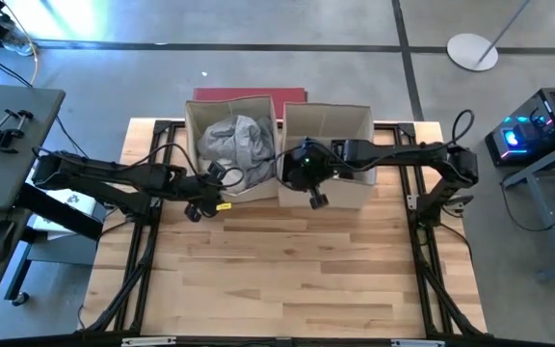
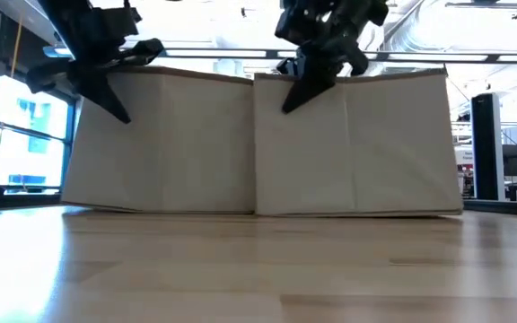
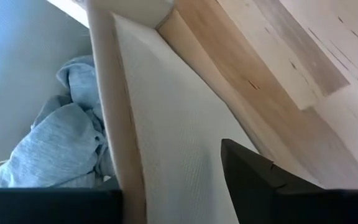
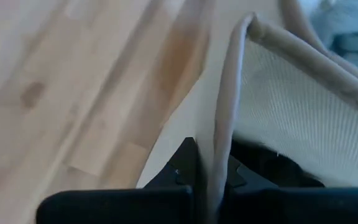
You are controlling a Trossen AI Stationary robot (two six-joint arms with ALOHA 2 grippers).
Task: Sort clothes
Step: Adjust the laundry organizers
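Note:
Two beige fabric boxes stand side by side at the table's far middle. The left box [image 1: 190, 135] holds a heap of light grey clothes [image 1: 237, 143], which also shows in the left wrist view [image 3: 55, 143]. The right box [image 1: 355, 114] shows no clothes inside. My right gripper [image 1: 308, 188] is shut on the right box's near wall, at the end next to the left box. My left gripper [image 1: 205, 198] is at the left box's near wall [image 3: 179, 162], toward that wall's left end. My right gripper pinches the rim of the right box's near wall [image 4: 225, 124], one finger [image 4: 182, 165] outside the box and one inside. The fingers come from above, pointing down, across the wall. The box stands with its bottom on the table [image 2: 348, 212].
A flat dark red mat [image 1: 249, 93] lies behind the boxes. The bare wooden tabletop [image 1: 287, 270] stretches from the boxes to the near edge. The arms' black frames run along the table's left and right sides.

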